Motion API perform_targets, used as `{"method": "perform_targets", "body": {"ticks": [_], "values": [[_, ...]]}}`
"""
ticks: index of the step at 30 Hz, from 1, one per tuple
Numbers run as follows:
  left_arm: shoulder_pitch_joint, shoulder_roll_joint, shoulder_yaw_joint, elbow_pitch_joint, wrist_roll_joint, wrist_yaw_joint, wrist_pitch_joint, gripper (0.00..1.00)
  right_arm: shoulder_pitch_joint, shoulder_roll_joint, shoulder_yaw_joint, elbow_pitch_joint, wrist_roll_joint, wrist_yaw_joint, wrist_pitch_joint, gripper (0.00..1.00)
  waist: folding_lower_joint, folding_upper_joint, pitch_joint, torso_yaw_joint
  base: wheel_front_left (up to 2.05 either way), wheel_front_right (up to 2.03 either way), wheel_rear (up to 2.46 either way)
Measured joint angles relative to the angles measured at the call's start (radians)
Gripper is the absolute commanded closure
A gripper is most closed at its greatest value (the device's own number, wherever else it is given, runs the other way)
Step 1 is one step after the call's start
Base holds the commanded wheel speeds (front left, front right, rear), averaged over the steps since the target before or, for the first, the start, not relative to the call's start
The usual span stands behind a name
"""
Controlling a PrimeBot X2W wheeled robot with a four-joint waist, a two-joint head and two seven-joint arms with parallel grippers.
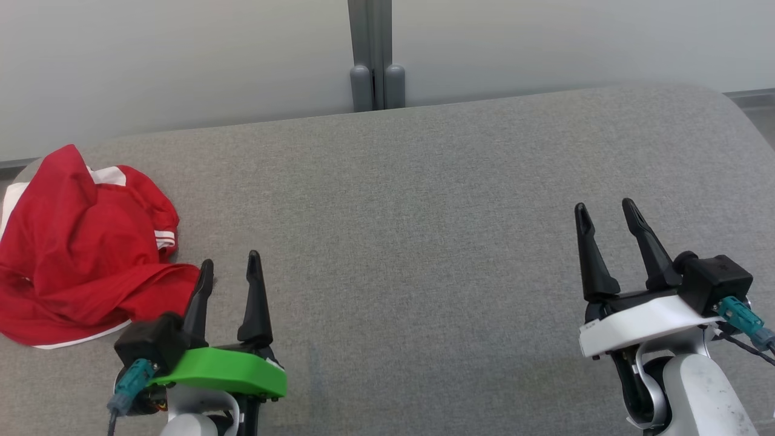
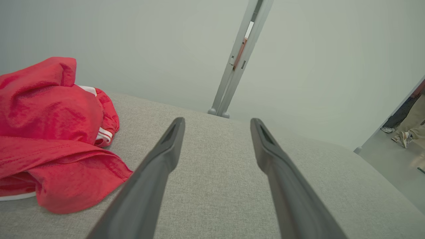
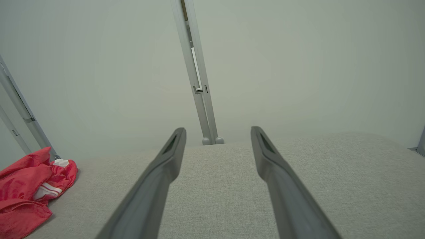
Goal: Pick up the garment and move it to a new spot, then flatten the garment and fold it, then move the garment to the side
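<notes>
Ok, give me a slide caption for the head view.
Open left gripper and open right gripper above the grey table, crumpled red garment beside the left one, not yet picked up.

Nothing here can be read as a word, number or brand from where I stand. The white housing [image 1: 642, 321] under the right gripper [image 1: 604, 204] has a tiny dark mark near its left corner, far too small to make out. The red garment [image 1: 66, 254] shows plain white stripes and trim, with no lettering I can read.
</notes>
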Motion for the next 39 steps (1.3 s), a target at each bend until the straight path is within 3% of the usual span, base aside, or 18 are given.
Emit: {"method": "perform_targets", "body": {"ticks": [18,25,32,39], "values": [[-0.016,0.07,-0.149,0.021,0.177,0.149,-0.043,0.0,0.0,0.005,0.032,-0.029,-0.188,0.001,-0.044,0.0,0.0,0.0,0.009,-0.002,0.0,0.0,0.0],[-0.014,0.042,-0.113,-0.004,0.151,0.137,-0.061,0.0,0.0,0.016,0.015,-0.044,-0.126,0.001,-0.059,0.0,0.0,0.0,0.013,-0.002,0.0,0.0,0.0],[0.006,0.004,-0.039,-0.016,0.15,0.076,-0.074,0.0,0.011,0.018,0.005,0.006,0.027,0.001,-0.072,0.0,0.0,0.0,0.015,-0.003,0.0,0.0,0.0],[0.016,-0.007,-0.017,-0.004,0.208,0.042,-0.087,0.0,0.011,0.018,0.016,0.036,0.044,0.001,-0.087,0.0,0.0,0.0,0.016,-0.007,0.0,0.0,0.0]]}}
